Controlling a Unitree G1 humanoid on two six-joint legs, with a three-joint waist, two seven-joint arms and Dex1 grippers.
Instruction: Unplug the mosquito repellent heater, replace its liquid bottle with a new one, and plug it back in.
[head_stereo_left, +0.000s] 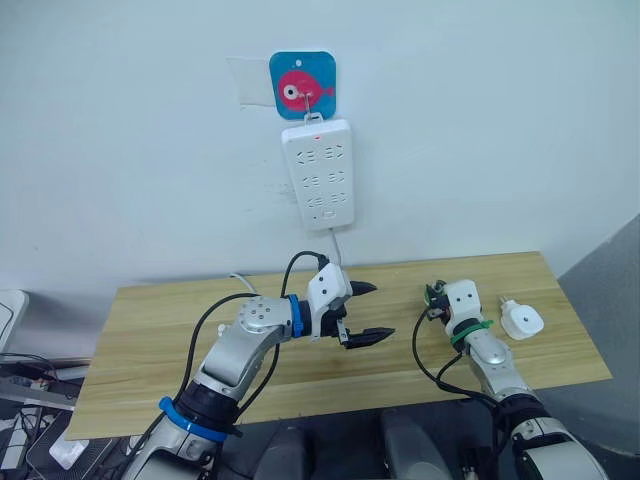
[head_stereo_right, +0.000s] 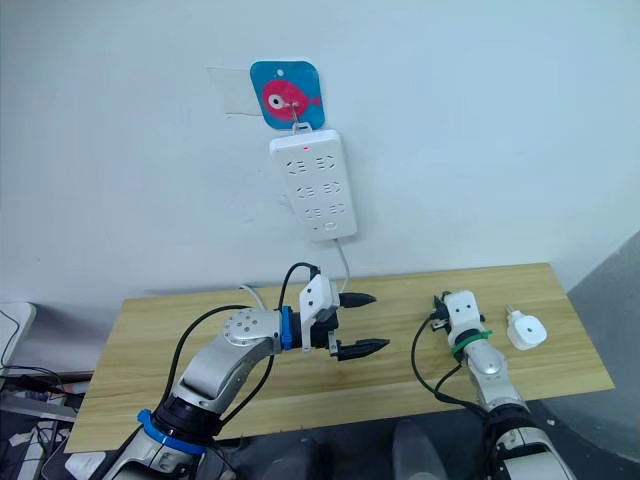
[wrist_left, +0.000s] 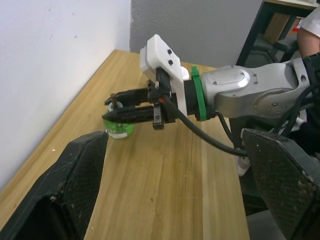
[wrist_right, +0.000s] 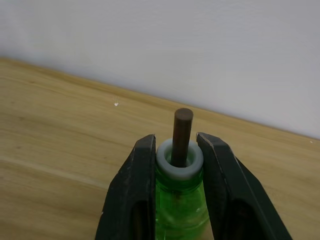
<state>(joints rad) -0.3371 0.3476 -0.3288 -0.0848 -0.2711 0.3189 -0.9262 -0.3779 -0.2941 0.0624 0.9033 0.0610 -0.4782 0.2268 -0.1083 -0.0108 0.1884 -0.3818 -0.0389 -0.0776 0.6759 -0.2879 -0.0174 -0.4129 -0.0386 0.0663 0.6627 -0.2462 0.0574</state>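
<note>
A wooden table stands against a white wall. The right gripper pinches a green bottle near the heater. The left gripper hovers spread.

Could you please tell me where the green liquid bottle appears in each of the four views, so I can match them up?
Left eye view: only a green speck at the right end effector, left of the white heater.
Right eye view: hidden behind that end effector.
Left wrist view: green bottle between the right end effector's fingers, standing on the table.
Right wrist view: bottle with brown wick, clamped centrally.
Shared landmark: the wooden table against the white wall.
</note>
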